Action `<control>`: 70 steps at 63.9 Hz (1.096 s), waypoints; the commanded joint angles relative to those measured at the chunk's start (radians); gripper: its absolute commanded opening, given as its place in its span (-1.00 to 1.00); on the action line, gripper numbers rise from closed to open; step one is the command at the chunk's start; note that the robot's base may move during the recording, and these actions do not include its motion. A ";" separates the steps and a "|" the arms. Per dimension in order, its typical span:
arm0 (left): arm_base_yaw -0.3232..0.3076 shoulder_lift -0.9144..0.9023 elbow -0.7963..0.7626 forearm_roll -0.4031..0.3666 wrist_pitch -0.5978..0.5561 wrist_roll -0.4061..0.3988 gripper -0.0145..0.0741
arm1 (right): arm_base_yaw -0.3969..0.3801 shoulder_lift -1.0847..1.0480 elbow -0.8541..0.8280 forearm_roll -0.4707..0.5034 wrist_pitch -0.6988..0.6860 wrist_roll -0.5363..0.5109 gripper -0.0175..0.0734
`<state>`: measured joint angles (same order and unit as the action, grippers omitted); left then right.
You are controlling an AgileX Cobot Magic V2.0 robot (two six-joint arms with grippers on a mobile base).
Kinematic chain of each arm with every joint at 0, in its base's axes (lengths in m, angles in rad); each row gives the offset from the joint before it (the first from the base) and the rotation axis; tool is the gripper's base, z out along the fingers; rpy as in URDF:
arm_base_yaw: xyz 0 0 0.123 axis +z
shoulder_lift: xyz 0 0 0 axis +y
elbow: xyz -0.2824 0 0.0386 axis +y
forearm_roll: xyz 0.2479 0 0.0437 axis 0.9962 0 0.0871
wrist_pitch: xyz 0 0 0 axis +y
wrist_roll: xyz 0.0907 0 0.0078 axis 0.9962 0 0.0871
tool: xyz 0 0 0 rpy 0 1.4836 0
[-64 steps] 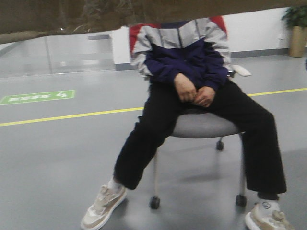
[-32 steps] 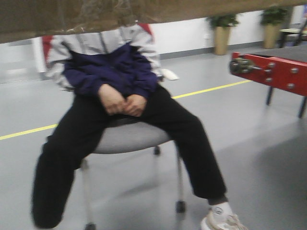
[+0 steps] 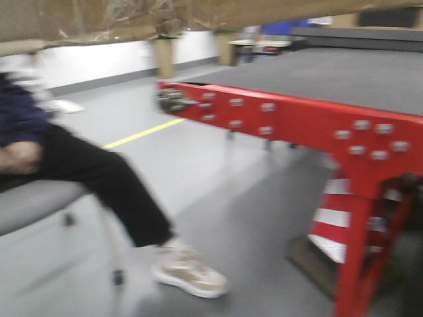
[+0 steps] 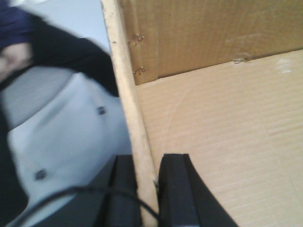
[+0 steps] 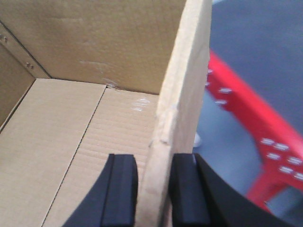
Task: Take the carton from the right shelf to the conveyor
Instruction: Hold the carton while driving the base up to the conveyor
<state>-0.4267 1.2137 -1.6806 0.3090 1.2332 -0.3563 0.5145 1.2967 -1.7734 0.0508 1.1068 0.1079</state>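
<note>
Carton (image 4: 213,142) left wall pinched in left gripper (image 4: 147,189): jaws closed down to wall thickness, one finger (image 4: 124,191) outside, the other inside, cardboard edge sandwiched between. Open top, bare corrugated interior, staples (image 4: 138,71) by the back-left corner seam.

Past that wall: person (image 3: 99,175) seated on chair (image 3: 33,205), dark trousers, beige shoe (image 3: 188,272) on grey floor (image 3: 231,218). Heavy motion blur. Yellow line (image 3: 142,132) on floor behind the leg.

Front view: carton underside along the whole top edge, crinkled clear tape (image 3: 132,10) on it, held up off the floor, resting on nothing visible.

Right wall clamped the same way in right gripper (image 5: 154,191): jaws narrowed onto the wall, one finger (image 5: 189,194) outside, the other inside. Small white scuff on carton bottom near the back wall.

Conveyor (image 3: 297,119) at right: dark grey belt (image 3: 330,72), red side frame with bolt heads, red leg, red-white striped panel beside it.

Right wrist view: conveyor's red edge just outside and below the right wall, belt beyond. Carton near conveyor's near corner, above belt height, not set down. Overlap with belt not discernible.
</note>
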 commanded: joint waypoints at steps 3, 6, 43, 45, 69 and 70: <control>-0.004 -0.004 -0.004 0.053 -0.012 0.008 -0.69 | -0.002 -0.012 -0.007 0.012 -0.068 -0.004 -0.75; -0.004 -0.004 -0.004 0.075 -0.012 0.008 -0.69 | -0.002 -0.012 -0.007 0.012 -0.068 -0.004 -0.75; -0.004 -0.004 -0.004 0.312 -0.012 0.008 -0.69 | -0.002 -0.012 -0.007 0.016 -0.068 -0.004 -0.75; -0.004 -0.004 -0.004 0.312 -0.012 0.008 -0.69 | -0.002 -0.012 -0.007 0.016 -0.068 -0.004 -0.75; -0.004 -0.004 -0.004 0.314 -0.012 0.008 -0.69 | -0.002 -0.012 -0.007 0.016 -0.068 -0.004 -0.75; -0.004 -0.004 -0.004 0.314 -0.012 0.008 -0.69 | -0.002 -0.012 -0.007 0.016 -0.068 -0.004 -0.75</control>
<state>-0.4386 1.2155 -1.6806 0.4884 1.2016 -0.3582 0.5166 1.3064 -1.7734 0.0768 1.0684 0.1117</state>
